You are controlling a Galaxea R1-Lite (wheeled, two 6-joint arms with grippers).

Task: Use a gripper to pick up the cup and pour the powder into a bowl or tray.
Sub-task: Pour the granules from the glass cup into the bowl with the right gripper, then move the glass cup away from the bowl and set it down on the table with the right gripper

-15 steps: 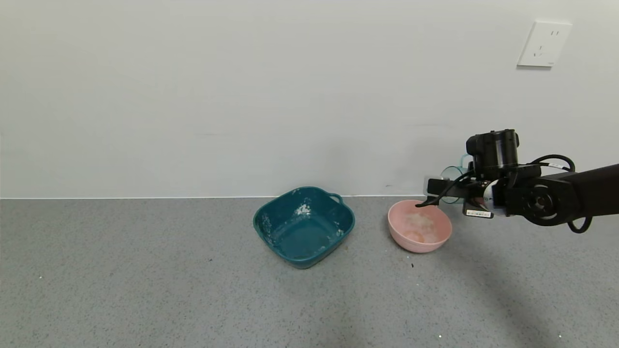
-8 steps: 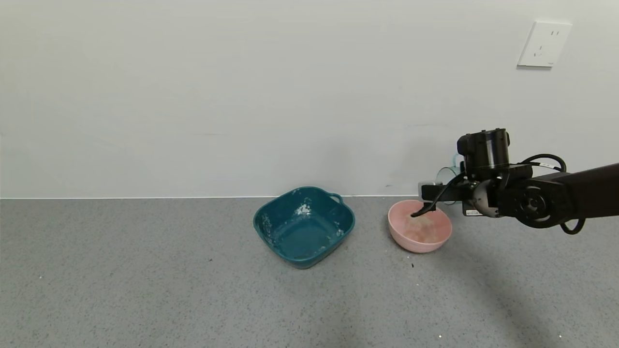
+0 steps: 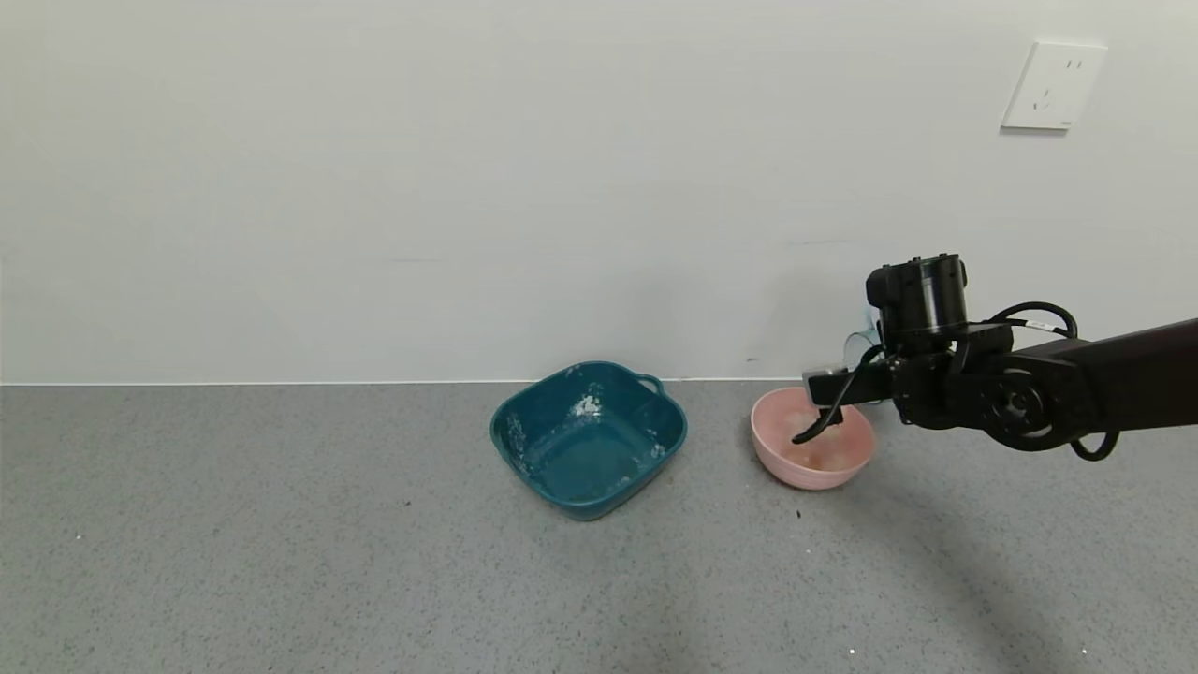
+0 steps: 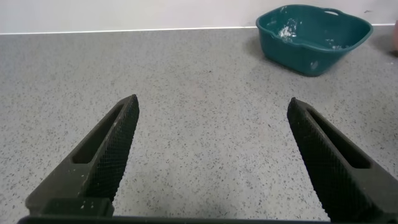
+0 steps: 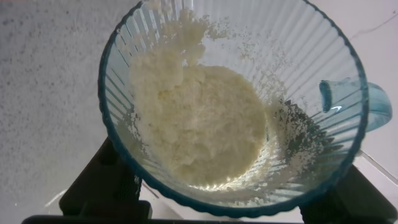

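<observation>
My right gripper (image 3: 856,370) is shut on the translucent green-blue ribbed cup (image 3: 858,350) and holds it tilted just above the far right rim of the pale pink bowl (image 3: 812,458). In the right wrist view the cup (image 5: 336,62) fills the picture between the black fingers (image 5: 102,186), with its handle to one side. White powder (image 5: 199,118) lies heaped inside it, reaching toward the rim. The bowl holds powder residue. My left gripper (image 4: 211,158) is open and empty, well above the grey floor, out of the head view.
A dark teal squarish basin (image 3: 588,438) with powder smears stands left of the pink bowl; it also shows in the left wrist view (image 4: 314,36). A white wall runs behind both, with a socket plate (image 3: 1053,84) at upper right.
My right arm has moved left, carrying the cup closer over the pink bowl, and the wrist has rolled so the cup tilts more. The left arm has not moved.
</observation>
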